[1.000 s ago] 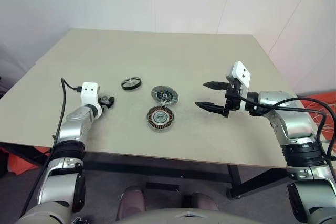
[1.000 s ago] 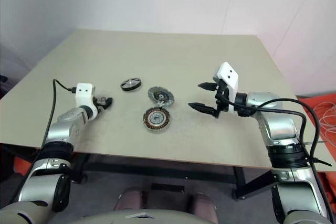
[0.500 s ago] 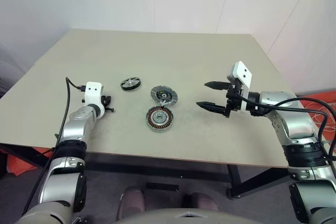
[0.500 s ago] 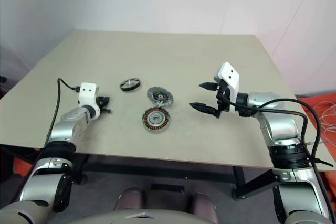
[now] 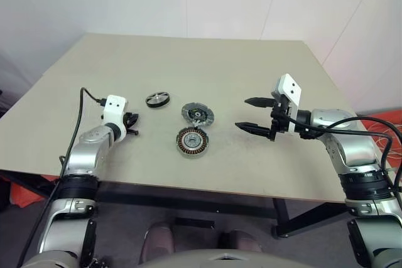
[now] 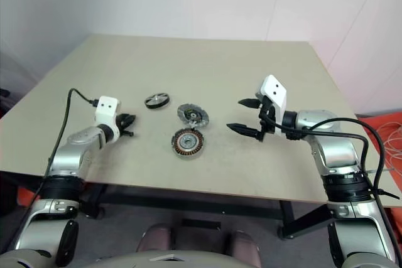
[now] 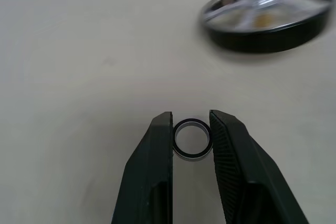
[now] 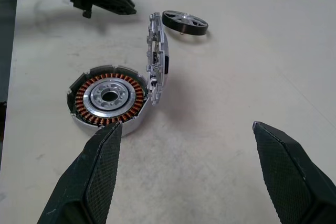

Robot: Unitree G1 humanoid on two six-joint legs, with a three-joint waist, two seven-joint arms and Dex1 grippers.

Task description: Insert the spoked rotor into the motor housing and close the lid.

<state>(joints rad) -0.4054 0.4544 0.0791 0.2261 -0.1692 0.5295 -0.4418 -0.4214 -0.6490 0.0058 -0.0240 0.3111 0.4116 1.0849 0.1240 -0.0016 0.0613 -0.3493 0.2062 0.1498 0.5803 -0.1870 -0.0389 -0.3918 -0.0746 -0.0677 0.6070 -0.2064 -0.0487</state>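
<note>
A small thin black ring (image 7: 192,138) is pinched between the two black fingers (image 7: 153,166) of the left gripper (image 7: 191,121), one finger pressed against each side of it. The ring is held on edge, with the beige table (image 5: 207,61) seen through its opening. Just beyond the fingertips, apart from them, the spoked rotor (image 7: 268,15) is seen lying flat, its black rim down on the table and its silvery spokes facing up.

In the head views the left gripper (image 5: 130,123) is placed near the table's left edge, somewhat toward the near edge, and the spoked rotor (image 5: 157,99) is found a little farther from the near edge and toward the table's middle.

The jaws of the right gripper (image 5: 253,113) are spread wide and nothing is held between them. It is held above the table, right of the middle, with its fingers pointed toward the parts.

The motor housing (image 8: 108,98) is seen near one fingertip (image 8: 102,150) of the right gripper, open face up, with its ring of copper windings around a silver hub. The lid (image 8: 157,59) is seen tilted up on edge, touching the housing's far rim. In the head views the motor housing (image 5: 192,140) lies around the table's middle, nearer the near edge, with the lid (image 5: 197,114) just behind it and the rotor beyond the lid, toward the left edge.
</note>
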